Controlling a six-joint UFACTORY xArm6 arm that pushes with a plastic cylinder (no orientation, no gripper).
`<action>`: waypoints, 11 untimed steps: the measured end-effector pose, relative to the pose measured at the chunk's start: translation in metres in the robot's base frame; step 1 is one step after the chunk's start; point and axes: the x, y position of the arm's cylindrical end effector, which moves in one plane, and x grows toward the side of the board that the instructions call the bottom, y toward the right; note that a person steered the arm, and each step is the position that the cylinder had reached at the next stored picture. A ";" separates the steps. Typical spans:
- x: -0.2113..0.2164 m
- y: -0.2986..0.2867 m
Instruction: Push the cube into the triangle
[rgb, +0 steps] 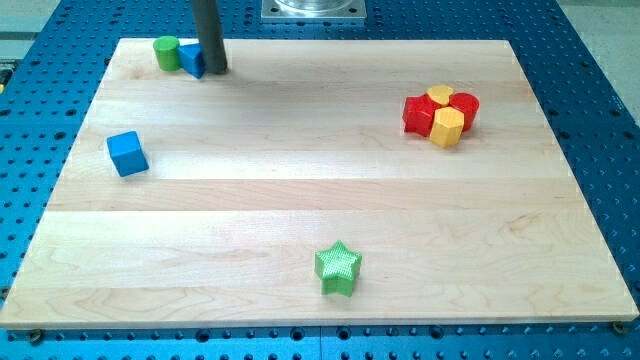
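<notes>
Camera view: my tip (215, 71) touching blue triangle (191, 60); blue cube (127, 153) well apart; no gripper fitted.

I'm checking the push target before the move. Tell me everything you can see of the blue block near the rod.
The small blue block sits near the board's top-left corner, partly hidden by the rod, so its shape is unclear; it may be the triangle. It looks matte and solid. The green cylinder touches or nearly touches its left side, and my tip rests against its right side.

Wooden board (300, 200), blue cube (127, 153), green star (338, 268), red-yellow cluster (441, 113)
</notes>
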 end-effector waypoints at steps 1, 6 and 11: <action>0.027 -0.012; 0.101 -0.083; 0.049 -0.056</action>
